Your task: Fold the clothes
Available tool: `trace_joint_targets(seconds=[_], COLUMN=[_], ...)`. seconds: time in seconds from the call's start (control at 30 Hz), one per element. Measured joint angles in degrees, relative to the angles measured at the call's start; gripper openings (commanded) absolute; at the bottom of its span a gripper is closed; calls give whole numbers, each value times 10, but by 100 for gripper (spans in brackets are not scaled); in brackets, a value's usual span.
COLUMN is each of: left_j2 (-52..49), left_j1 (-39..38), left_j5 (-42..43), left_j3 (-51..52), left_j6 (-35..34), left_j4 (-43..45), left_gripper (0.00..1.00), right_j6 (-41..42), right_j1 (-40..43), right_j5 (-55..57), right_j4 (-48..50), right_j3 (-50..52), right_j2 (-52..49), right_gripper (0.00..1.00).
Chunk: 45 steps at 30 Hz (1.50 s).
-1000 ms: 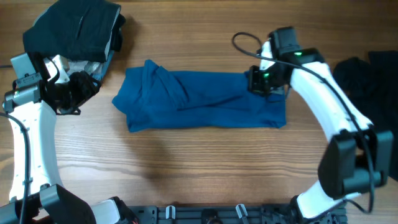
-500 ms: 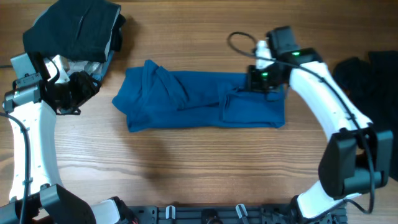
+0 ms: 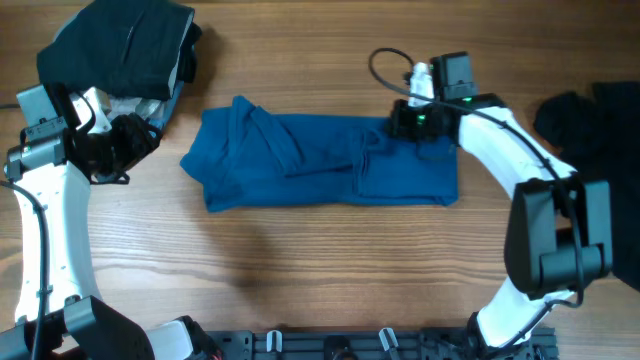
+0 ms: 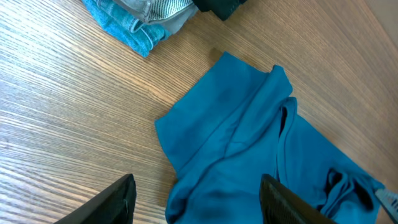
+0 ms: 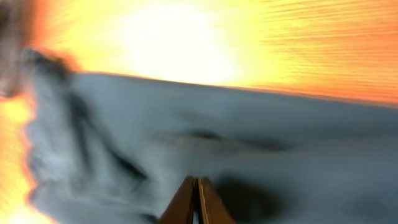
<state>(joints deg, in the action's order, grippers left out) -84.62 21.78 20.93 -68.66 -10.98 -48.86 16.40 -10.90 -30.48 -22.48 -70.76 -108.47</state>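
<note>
While left gripper [image 4: 198, 202] jaws gape, right gripper [image 5: 196, 200] jaws clench over polo shirt [image 3: 300, 172].

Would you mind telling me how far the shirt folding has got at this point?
Done: the royal-blue knit polo shirt lies folded into a long band. In hand: the right gripper is shut on its far right corner. To do: the crosswise folds; the left gripper hovers open, off the shirt.

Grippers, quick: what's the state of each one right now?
Left gripper: open, nothing between its fingers.
Right gripper: shut, at the blue polo shirt; whether it pinches fabric cannot be told.
</note>
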Motion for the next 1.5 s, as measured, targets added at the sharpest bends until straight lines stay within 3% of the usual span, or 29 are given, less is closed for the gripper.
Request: trace_joint_targets(seconds=[0.07,0.17,0.33,0.43,0.47,0.53,0.7,1.07,1.4,1.5], left_j2=[0,0,0,0,0,0,-42,-234,-297,-313], left_j1=[0,0,-15,-42,-54,-76,-127,-120,-146,-165], left_j5=[0,0,0,0,0,0,-2,-1,159,202], left_j3=[0,0,0,0,0,0,0,0,-27,-33], left_j6=[0,0,22,37,46,61,107,130,163,165], left_j4=[0,-5,-29,-40,-43,-47,-47,-22,51,68], left_gripper=[68,73,79,87,96,100,100,100,100,86], right_j6=[-8,-28,-29,-24,-22,-21,-10,0,0,0], right_j1=[-23,-40,2,26,30,30,25,25,25,25], right_j5=[-44,-57,54,86,97,105,114,117,117,117], right_j4=[20,-44,-201,-265,-293,-318,-302,-270,-262,-261], right_j3=[-3,-27,-52,-57,-57,-52,-5,30,30,30], right_j2=[-1,4,64,81,81,80,56,21,21,21], right_gripper=[4,4,4,4,4,4,4,4,4,4])
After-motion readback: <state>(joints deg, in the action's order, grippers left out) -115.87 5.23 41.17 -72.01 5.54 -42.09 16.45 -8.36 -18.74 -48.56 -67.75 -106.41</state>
